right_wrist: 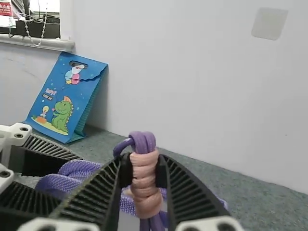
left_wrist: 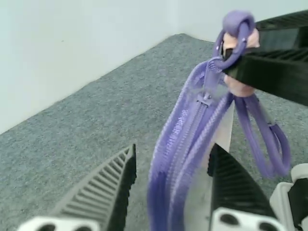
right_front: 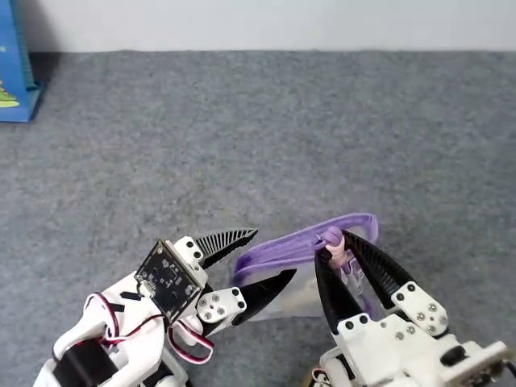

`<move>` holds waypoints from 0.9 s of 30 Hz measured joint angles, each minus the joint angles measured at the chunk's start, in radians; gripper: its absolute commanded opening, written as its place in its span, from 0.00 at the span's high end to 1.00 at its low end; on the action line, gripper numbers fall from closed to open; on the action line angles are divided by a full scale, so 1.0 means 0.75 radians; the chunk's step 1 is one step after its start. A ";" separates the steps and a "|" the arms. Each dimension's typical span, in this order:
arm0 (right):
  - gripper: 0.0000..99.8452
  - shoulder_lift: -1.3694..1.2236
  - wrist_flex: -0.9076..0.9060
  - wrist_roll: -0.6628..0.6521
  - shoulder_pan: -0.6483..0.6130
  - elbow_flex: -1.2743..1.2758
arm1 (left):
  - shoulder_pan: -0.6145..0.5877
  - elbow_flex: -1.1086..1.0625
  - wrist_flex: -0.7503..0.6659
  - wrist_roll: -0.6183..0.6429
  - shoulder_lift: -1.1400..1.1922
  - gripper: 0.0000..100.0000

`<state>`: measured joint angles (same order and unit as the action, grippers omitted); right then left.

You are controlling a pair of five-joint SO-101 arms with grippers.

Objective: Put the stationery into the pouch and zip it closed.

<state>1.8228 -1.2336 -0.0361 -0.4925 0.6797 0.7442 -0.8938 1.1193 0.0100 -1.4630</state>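
Right claw tight on zipper cord

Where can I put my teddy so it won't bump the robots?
The wide grey mat between the wall, the blue bag and the pouch is bare. It is crowded at the near edge, where the left gripper and the right gripper close in on the pouch.

pouch cloth-edged, perhaps clear plastic.

Fixed high camera looks down over the table; both wrist cameras face the pouch closely, from opposite sides.
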 measured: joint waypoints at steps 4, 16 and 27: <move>0.99 0.000 0.000 0.000 0.000 0.000 | 0.006 -0.037 0.000 0.000 0.000 0.78; 0.99 0.000 0.000 0.000 0.000 0.000 | 0.207 -0.108 0.000 -0.008 -0.004 0.99; 0.99 0.000 0.127 0.002 0.468 0.221 | 0.205 -0.110 0.039 -0.006 -0.008 0.99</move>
<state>1.8228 -1.1385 -0.0345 -0.1412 0.8454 0.8976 -0.9766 1.1485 0.0054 -1.4691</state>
